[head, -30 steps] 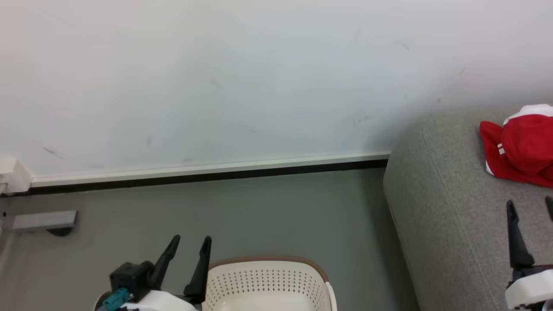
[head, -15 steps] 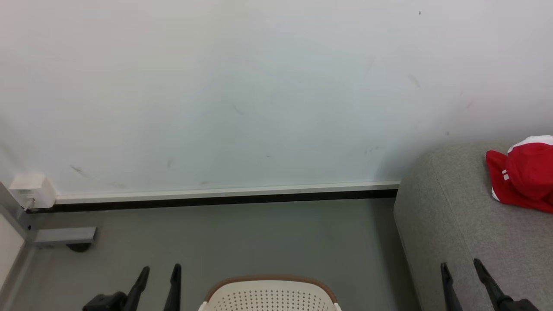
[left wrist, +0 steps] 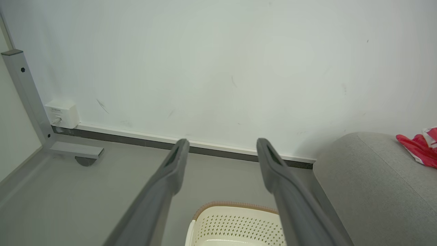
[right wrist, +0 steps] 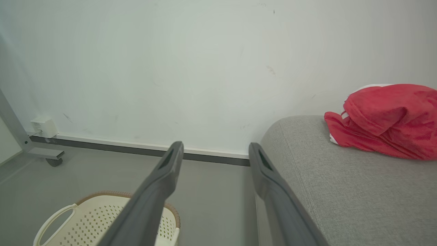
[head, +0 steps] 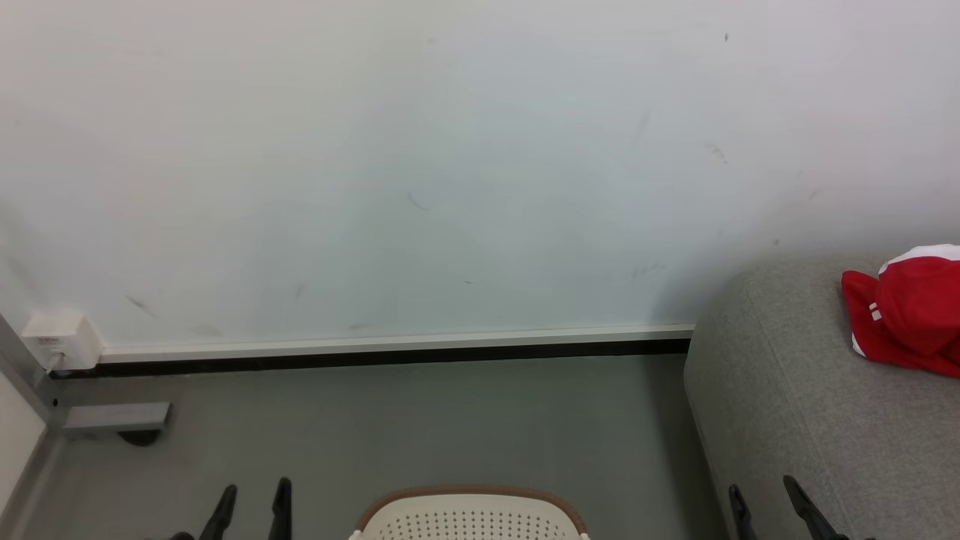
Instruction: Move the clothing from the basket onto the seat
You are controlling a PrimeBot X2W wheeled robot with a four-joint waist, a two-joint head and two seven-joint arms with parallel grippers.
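Red garment [right wrist: 385, 119] sits bunched on the grey sofa [right wrist: 358, 191], well off to the right of the right gripper [right wrist: 215, 147]. That one and the left gripper [left wrist: 222, 141] both gape wide, empty.

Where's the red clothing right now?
The clothing lies bunched on the sofa at the head view's right edge, near the wall, apart from the basket.
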